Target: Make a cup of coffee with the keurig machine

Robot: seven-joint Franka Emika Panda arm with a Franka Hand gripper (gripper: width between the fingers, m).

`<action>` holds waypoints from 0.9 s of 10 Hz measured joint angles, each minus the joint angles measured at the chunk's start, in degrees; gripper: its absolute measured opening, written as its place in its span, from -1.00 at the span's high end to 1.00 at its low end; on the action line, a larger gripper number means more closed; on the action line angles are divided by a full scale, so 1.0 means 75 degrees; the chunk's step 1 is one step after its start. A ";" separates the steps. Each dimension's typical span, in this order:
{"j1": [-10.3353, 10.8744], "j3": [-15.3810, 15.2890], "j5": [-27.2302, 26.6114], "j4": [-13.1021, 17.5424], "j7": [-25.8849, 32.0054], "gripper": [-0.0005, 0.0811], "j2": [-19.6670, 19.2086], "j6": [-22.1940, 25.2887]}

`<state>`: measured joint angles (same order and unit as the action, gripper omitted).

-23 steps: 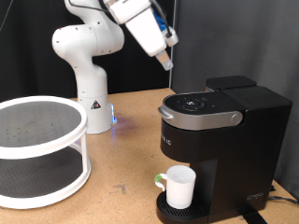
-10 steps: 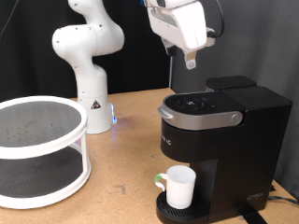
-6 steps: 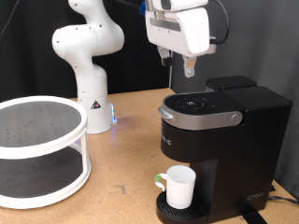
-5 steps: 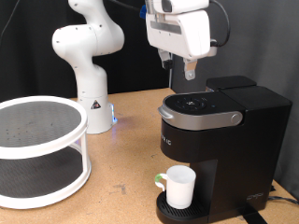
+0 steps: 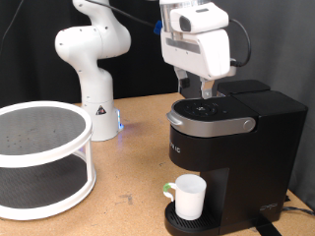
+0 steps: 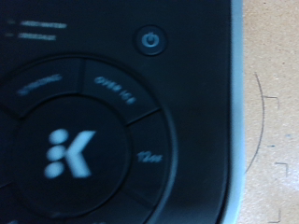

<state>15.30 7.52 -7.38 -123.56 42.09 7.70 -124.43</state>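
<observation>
The keurig machine [image 5: 241,147] stands at the exterior view's right with its lid down. The cup [image 5: 187,197] sits on its drip tray under the spout. My gripper [image 5: 206,95] points straight down over the machine's round button top, its fingertips just above the panel, and it looks open and empty. The wrist view is filled by the button panel [image 6: 103,140], very close: the lit K button [image 6: 67,154], the power button [image 6: 151,41] and a 12oz button [image 6: 149,157]. No fingers show in that view.
A white round two-tier rack [image 5: 39,157] stands at the exterior view's left. The robot's white base [image 5: 94,69] stands at the back on the wooden table [image 5: 128,182]. A cable runs off behind the machine at the bottom right.
The gripper has swung from tilted to pointing down, moved right and come down to just above the top of the machine. The cup and the machine have not moved.
</observation>
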 joint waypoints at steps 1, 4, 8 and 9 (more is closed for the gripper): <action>0.0007 -0.0042 -0.0001 -0.0091 -0.0007 -0.69 -0.0051 -0.0270; 0.0042 -0.0126 -0.0118 -0.0306 0.0038 -0.01 -0.0063 -0.0697; 0.0130 -0.0170 -0.0225 -0.0560 0.0074 0.79 -0.0058 -0.0885; 0.0134 -0.0188 -0.0225 -0.0638 0.0074 0.95 -0.0057 -0.0944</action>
<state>16.30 6.12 -9.07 -128.35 42.64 7.27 -131.51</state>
